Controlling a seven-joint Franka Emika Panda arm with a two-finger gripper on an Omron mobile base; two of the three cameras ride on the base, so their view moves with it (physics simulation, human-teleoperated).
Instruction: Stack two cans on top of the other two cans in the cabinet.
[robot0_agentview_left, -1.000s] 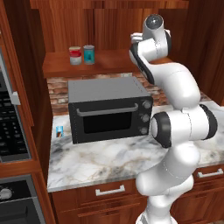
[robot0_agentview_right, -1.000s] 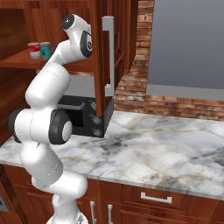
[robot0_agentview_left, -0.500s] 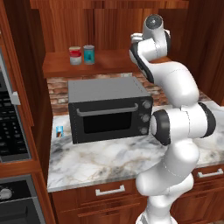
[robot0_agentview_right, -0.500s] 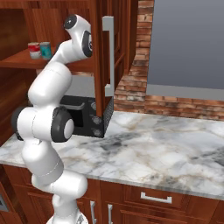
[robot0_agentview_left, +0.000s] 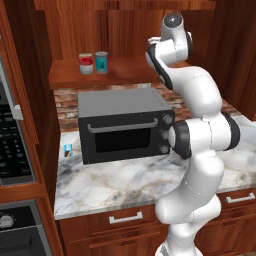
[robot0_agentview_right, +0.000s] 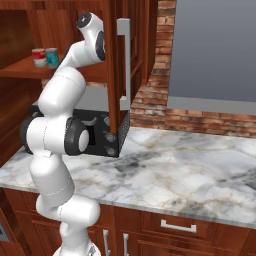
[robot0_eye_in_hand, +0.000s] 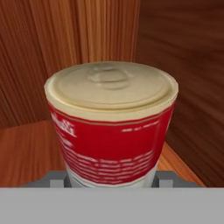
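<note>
**Red can between the claw's fingers, deep in the cabinet corner**

In the hand view a red-and-white can (robot0_eye_in_hand: 111, 127) stands upright and close, its pale lid facing up. The grey tips of the claw (robot0_eye_in_hand: 111, 180) show on either side of its base, so the claw is pinching this can. Under it lies the cabinet's shelf board (robot0_eye_in_hand: 26, 153). The grained back panel rises behind, and a darker side wall stands just beside the can on the right of that view, leaving little room there; on the other side the shelf is bare.

From the left base view the arm reaches up into the cabinet (robot0_agentview_left: 125, 30), its hand hidden behind its own upper links. Two more cans stand well apart from it near the left front of the shelf: a second red-and-white can (robot0_agentview_left: 86, 63) and a teal can (robot0_agentview_left: 102, 62), just beside each other, possibly touching, both upright and set back a little from the shelf's front edge. The shelf between them and the arm is open.

Below the shelf a dark toaster oven (robot0_agentview_left: 125, 125) sits on the marble table (robot0_agentview_left: 120, 185). In the right base view the open cabinet door (robot0_agentview_right: 120, 60) hangs edge-on just beside the arm's upper link.
</note>
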